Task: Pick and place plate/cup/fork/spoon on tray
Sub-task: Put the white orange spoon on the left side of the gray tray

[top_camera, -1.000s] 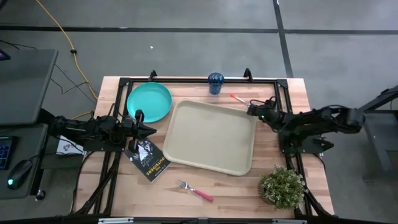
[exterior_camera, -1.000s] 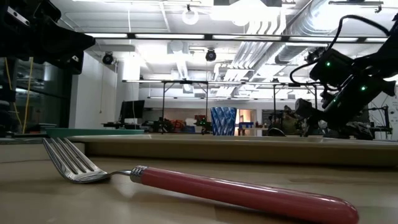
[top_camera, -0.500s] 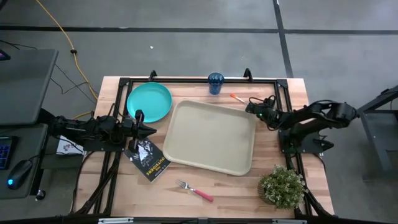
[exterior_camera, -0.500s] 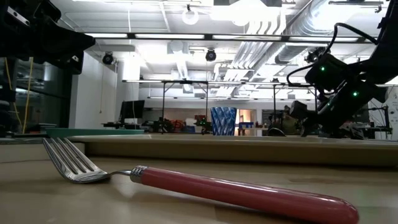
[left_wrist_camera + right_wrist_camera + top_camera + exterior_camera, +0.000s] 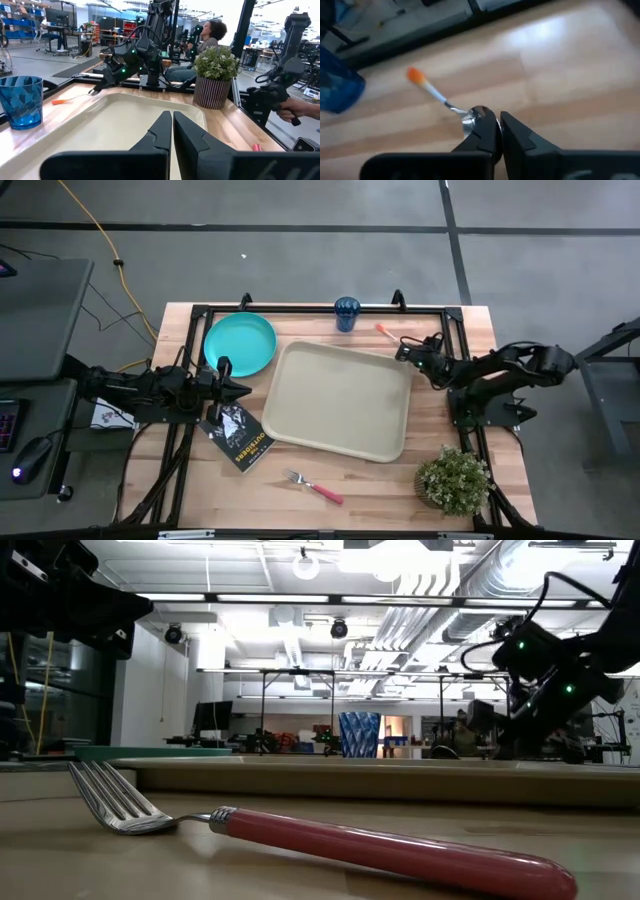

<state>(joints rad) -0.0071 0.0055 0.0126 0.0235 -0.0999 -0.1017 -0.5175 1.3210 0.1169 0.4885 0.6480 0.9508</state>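
The cream tray [image 5: 340, 400] lies mid-table. The teal plate [image 5: 240, 345] sits off its far left corner and the blue cup [image 5: 347, 313] stands at the far edge. The pink-handled fork [image 5: 313, 485] lies near the front edge. The slim silvery spoon [image 5: 384, 333], orange at its handle tip, lies beyond the tray's far right corner. My right gripper [image 5: 404, 352] is shut at the spoon's silvery end. My left gripper [image 5: 245, 390] is shut and hovers at the tray's left rim, touching nothing. My right gripper meets the spoon at its silvery bowl end [image 5: 466, 115], at the very tips of the shut fingers [image 5: 482, 120], which partly hide the contact. The fingers come slanting down from the table's right, roughly along the spoon. The orange handle tip [image 5: 416, 76] points away toward the far left.
A black booklet [image 5: 240, 437] lies left of the tray, by my left gripper. A potted plant [image 5: 455, 478] stands at the near right corner. A black frame [image 5: 300, 308] rims the tabletop. A person [image 5: 207, 40] sits beyond the table's right side.
My right gripper has shut at the spoon's silvery end after edging slightly toward the far edge. The spoon's orange tip has shifted a little toward the far right. My left arm has kept still.
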